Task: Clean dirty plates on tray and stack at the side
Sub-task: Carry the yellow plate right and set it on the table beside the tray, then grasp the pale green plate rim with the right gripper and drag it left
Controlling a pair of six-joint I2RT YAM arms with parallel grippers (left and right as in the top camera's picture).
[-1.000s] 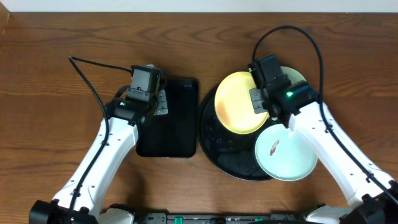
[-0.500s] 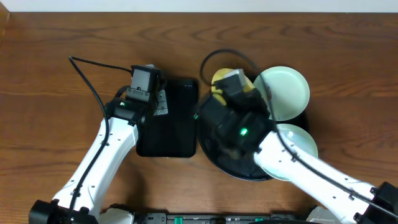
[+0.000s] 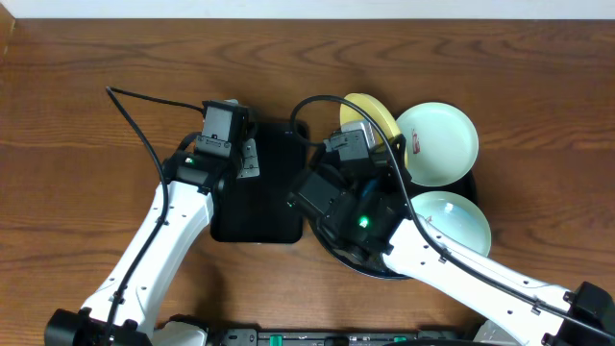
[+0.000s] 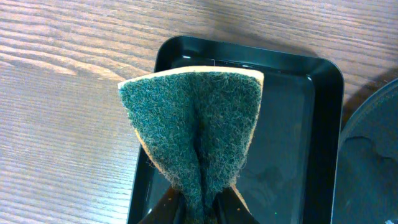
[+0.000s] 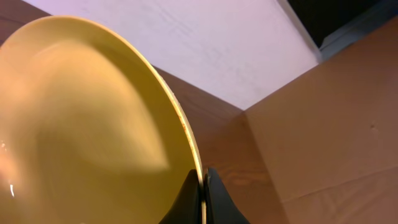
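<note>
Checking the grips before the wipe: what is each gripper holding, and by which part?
The left gripper pinches the green sponge at its lower edge; the right gripper clamps the yellow plate by its rim.

Warm brown wood fills the overhead view: that's the bench (image 3: 67, 173), grain running left to right, evenly lit, only soft shadows on it. Along the very top edge of the frame runs a thin pale strip (image 3: 288, 8); wall or floor, hard to say. In the right wrist view, a plain pale wall (image 5: 205, 43) takes the upper middle, a flat brown panel (image 5: 323, 137) fills the right side, and a dark patch (image 5: 336, 15) sits in the upper right corner. The left wrist view shows streaky wood grain across its left, with a mild sheen.
</note>
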